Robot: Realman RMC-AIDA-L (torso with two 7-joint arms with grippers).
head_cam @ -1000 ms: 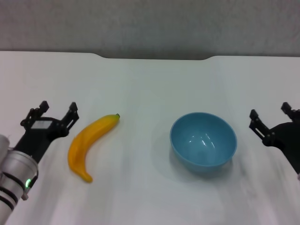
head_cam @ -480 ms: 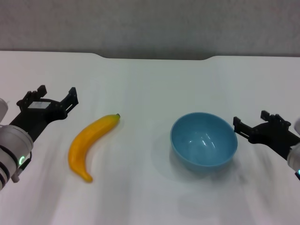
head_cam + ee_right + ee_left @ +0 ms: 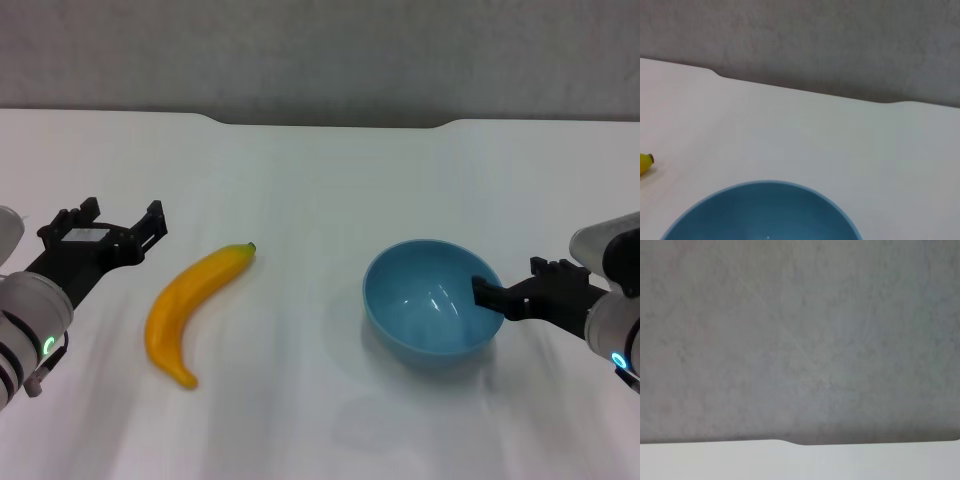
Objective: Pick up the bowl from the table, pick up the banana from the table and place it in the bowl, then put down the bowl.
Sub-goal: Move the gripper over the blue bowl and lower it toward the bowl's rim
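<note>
The light blue bowl [image 3: 425,305] stands upright and empty on the white table [image 3: 320,180], right of centre. The yellow banana [image 3: 195,308] lies left of centre, its dark tip pointing toward the far side. My right gripper [image 3: 512,282] is open at the bowl's right rim, with one finger [image 3: 486,294] over the rim and the other outside it. My left gripper [image 3: 122,214] is open and empty, to the left of the banana and apart from it. The right wrist view shows the bowl's rim [image 3: 765,200] close up and the banana's tip [image 3: 645,162].
The table's far edge has a notch [image 3: 330,124], with a grey floor behind it. The left wrist view shows only that grey surface and a strip of the table's edge [image 3: 790,460]. Bare tabletop lies between the banana and the bowl.
My right gripper has moved left to the bowl, and one finger now reaches over its right rim. My left gripper has shifted slightly. The bowl and banana have not moved.
</note>
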